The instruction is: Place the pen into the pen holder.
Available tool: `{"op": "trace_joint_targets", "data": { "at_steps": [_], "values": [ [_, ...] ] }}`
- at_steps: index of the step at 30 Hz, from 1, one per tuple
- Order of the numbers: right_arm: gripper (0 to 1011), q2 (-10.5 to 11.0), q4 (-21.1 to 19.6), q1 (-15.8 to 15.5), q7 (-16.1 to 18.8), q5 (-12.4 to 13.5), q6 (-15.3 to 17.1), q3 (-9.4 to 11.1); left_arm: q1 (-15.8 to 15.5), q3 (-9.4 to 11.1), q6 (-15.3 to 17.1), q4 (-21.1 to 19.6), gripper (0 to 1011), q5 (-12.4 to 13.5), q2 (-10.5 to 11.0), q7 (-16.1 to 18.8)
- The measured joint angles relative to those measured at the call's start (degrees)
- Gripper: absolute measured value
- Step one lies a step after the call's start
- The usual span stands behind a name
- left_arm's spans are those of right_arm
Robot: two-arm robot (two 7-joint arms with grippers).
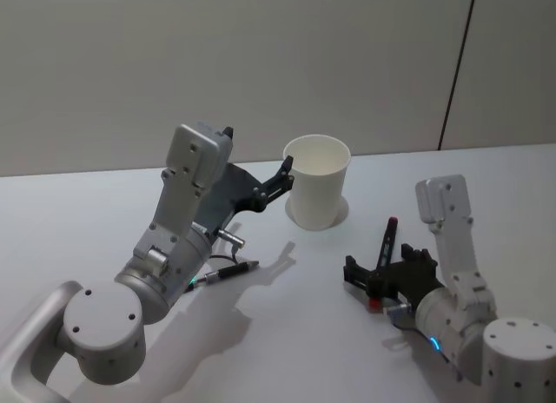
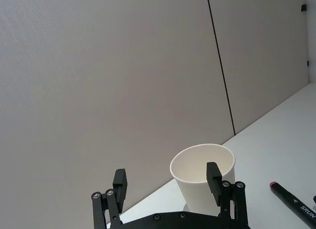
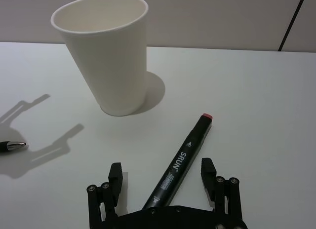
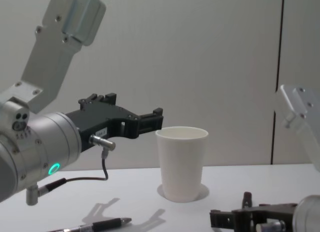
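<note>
The pen holder, a white paper cup (image 1: pixel 317 181) (image 3: pixel 111 56) (image 4: pixel 181 162) (image 2: pixel 197 162), stands upright at the middle back of the table. A black marker pen (image 1: pixel 387 245) (image 3: pixel 183 157) (image 2: pixel 294 204) with a red tip lies on the table to the cup's right. My right gripper (image 1: pixel 387 268) (image 3: pixel 162 173) (image 4: pixel 245 214) is low over the marker's near end and open, one finger on each side, neither touching it. My left gripper (image 1: pixel 282 173) (image 2: pixel 167 182) (image 4: pixel 152 119) hangs open and empty above the table, just left of the cup's rim.
A slim black and silver ballpoint pen (image 1: pixel 228 271) (image 3: pixel 12 145) (image 4: pixel 100 224) lies on the table under my left arm. The table top (image 1: pixel 104 212) is plain white, with a grey wall close behind the cup.
</note>
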Motion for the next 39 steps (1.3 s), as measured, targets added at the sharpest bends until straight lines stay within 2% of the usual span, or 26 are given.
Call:
{"op": "trace_joint_targets", "data": {
  "at_steps": [26,39],
  "values": [
    [1002,-0.71,0.74,0.31,0.25,-0.40,-0.30,-0.12,0.00,0.00,0.00,0.00,1001,0.00,0.00,0.00],
    [1002,-0.55,0.55,0.08,0.70,-1.33,0.67,-0.01,0.00,0.00,0.00,0.00,1001,0.00,0.00,0.00]
  ]
}}
